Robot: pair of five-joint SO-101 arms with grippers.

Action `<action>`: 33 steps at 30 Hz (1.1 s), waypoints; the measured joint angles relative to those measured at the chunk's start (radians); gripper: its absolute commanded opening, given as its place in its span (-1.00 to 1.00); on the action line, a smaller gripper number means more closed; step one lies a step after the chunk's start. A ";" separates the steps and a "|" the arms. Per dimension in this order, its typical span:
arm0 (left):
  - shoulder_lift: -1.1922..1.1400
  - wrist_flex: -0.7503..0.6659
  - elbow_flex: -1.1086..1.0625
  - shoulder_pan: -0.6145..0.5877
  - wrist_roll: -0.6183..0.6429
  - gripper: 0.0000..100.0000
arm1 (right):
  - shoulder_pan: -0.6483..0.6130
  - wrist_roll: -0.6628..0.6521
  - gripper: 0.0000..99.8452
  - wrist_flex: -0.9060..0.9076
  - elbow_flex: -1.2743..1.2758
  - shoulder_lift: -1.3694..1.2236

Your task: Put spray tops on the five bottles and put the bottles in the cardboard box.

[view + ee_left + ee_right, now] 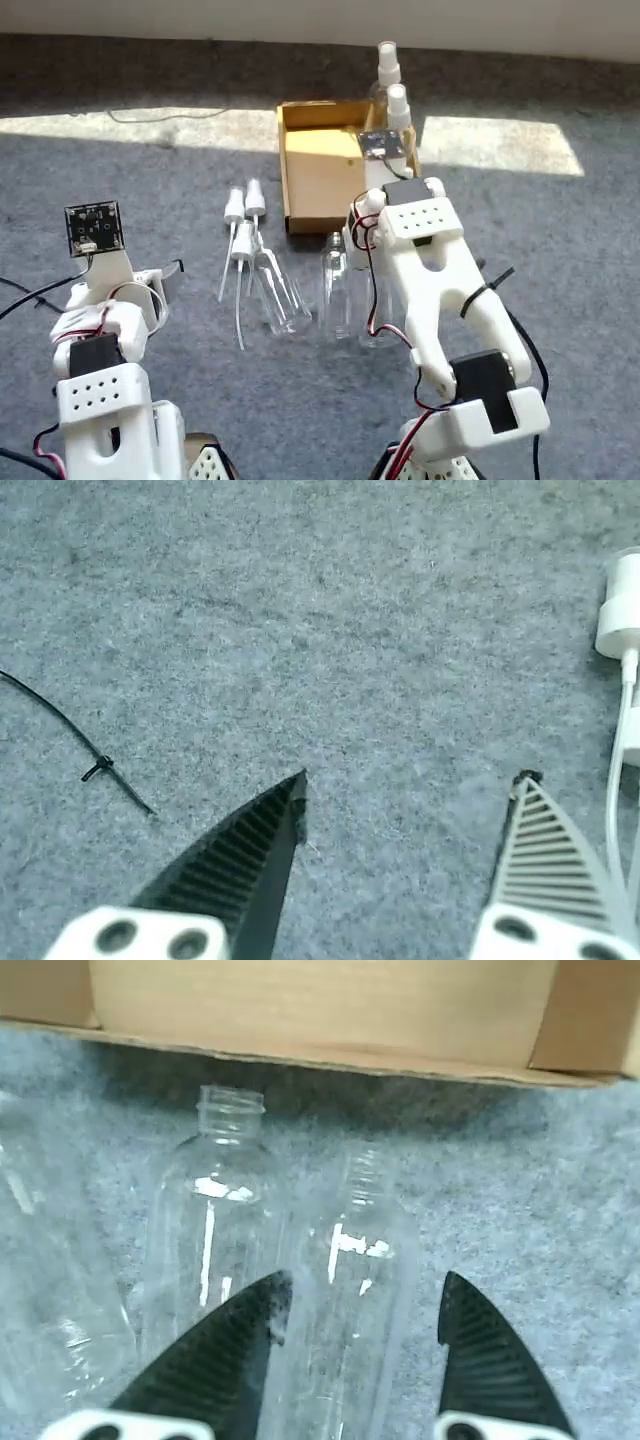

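The worktop [150, 200] is covered with grey carpet-like fabric. In the high view a sunlit band [500, 145] crosses its upper part, with a shaded strip and a pale wall [200, 15] behind. The cardboard box [320, 170] sits open at upper centre. Two capped bottles [398, 105] stand upright at its far right corner. Three loose spray tops [240, 215] lie left of centre, just beside the box's near left corner. The uncapped clear bottles [335, 285] lie on their sides at centre, necks toward the box. The right arm [430, 270] extends over them from the lower right. Right tool [365, 1280]: released, with the jaws spread on either side of one clear bottle [360, 1230]; contact cannot be confirmed. A second uncapped bottle [210, 1210] lies just beside it. The left arm [100, 330] stands at lower left. Left tool [412, 777]: released, jaws wide apart over bare fabric, with a black cable tie [90, 755] to one side and a spray top [620, 620] to the other. The black board [95, 228] on the left arm carries markings too small to read.
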State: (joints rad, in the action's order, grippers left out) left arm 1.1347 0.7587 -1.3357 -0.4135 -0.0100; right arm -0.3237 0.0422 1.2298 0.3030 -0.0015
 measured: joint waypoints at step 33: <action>0.000 -0.008 -0.012 0.000 0.000 -0.41 | 0.032 -0.002 -1.00 -0.104 0.106 -0.158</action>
State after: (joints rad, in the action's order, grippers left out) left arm 1.1347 0.7511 -1.3479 -0.4135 -0.0100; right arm -0.2915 0.0407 1.1254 0.4089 -0.1596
